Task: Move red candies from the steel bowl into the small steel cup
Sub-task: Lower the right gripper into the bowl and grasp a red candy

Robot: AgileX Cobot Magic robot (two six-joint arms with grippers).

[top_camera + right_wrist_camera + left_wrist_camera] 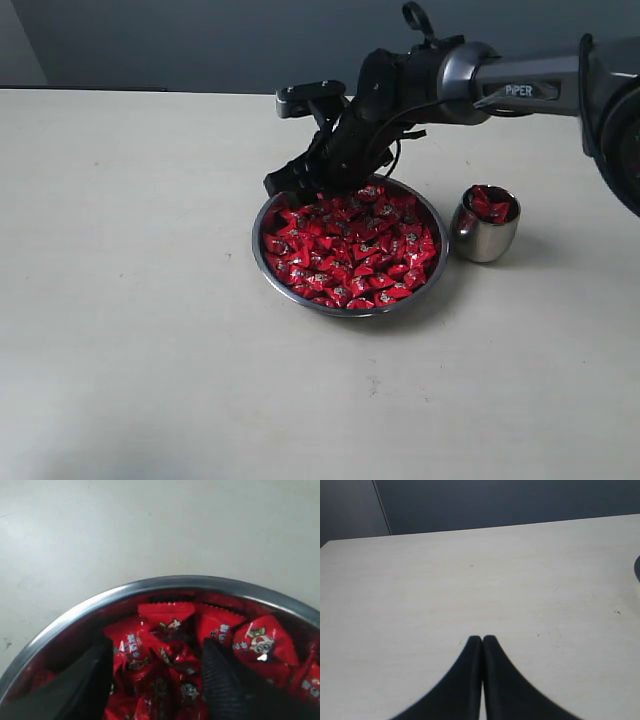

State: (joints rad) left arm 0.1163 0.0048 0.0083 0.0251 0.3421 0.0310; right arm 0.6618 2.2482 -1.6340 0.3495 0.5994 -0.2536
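The steel bowl sits mid-table, heaped with red candies. To its right stands the small steel cup with a few red candies in it. My right gripper reaches down at the bowl's far left rim. In the right wrist view it is open, its fingers spread wide and dipped among the candies just inside the bowl's rim, with loose candies between them and none pinched. My left gripper is shut and empty above bare table.
The pale tabletop spreads around the bowl and cup. A dark wall runs behind the table's far edge. The right arm crosses above the cup's far side.
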